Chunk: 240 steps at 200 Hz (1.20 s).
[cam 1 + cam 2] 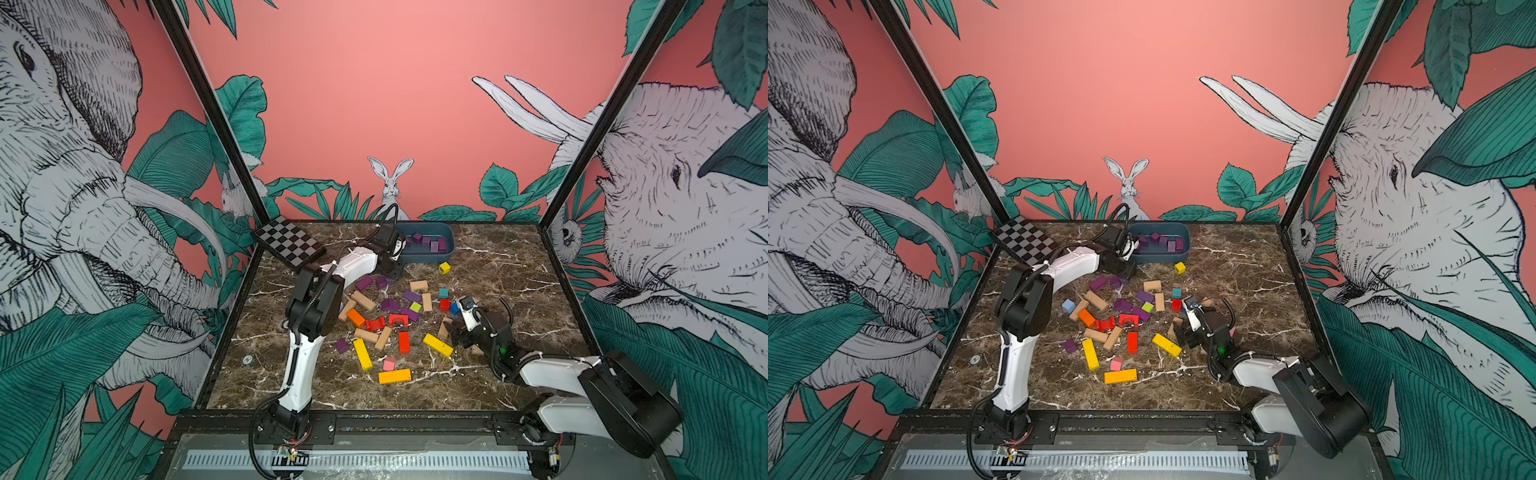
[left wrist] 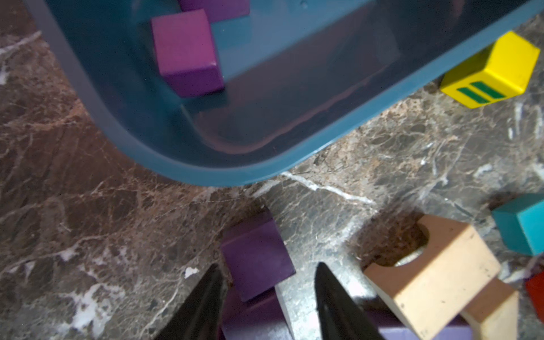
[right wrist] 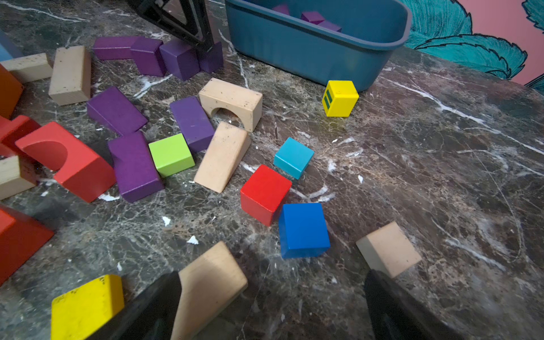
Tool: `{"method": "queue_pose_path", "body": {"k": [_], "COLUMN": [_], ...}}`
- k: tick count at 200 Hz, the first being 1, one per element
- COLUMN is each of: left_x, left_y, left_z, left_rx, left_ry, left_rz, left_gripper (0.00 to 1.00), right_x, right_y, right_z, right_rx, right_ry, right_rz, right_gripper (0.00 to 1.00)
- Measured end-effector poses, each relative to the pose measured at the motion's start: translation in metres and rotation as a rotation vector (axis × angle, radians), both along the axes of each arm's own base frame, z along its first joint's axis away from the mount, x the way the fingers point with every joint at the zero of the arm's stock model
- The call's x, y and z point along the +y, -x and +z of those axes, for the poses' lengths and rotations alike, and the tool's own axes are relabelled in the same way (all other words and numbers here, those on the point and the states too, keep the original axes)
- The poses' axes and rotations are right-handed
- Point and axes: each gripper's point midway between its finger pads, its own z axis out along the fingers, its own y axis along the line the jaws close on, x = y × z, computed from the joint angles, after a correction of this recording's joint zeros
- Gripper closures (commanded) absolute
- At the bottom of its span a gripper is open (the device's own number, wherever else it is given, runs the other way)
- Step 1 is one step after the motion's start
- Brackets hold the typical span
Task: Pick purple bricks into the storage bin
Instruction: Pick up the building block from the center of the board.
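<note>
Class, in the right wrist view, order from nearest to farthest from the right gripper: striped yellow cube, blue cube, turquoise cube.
1. Blue cube, next to the red cube.
2. Turquoise cube, mid-table.
3. Striped yellow cube, beside the bin.

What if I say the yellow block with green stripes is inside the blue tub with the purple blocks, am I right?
No. The yellow block sits on the table outside the blue tub, beside its wall, as the right wrist view shows.
</note>
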Motion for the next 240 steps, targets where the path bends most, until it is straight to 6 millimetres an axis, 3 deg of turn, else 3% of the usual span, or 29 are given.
{"method": "queue_pose_path", "body": {"k": [28, 121, 186, 240], "left_x": [0.000, 0.004, 0.011, 0.005], "left_y": [0.000, -0.003, 0.000, -0.006], "left_z": [-0.005, -0.002, -0.003, 0.020], "left_rx": [0.011, 0.008, 0.019, -0.020], "left_ry": [-0.007, -0.034, -0.066, -0.072], "left_rz": [0.000, 0.015, 0.026, 0.032], "left_gripper": [0.53, 0.72, 0.75, 0.75], "right_x": [0.000, 0.000, 0.000, 0.000], "right_y": [0.000, 0.000, 0.000, 0.001], "right_z": [0.000, -0.001, -0.001, -0.001], "right_rx": [0.000, 0.002, 0.002, 0.003], "right_ry": [0.000, 0.002, 0.001, 0.000], "right_rz": [0.000, 0.001, 0.001, 0.004], "right_gripper": [0.01, 0.01, 0.01, 0.01]}}
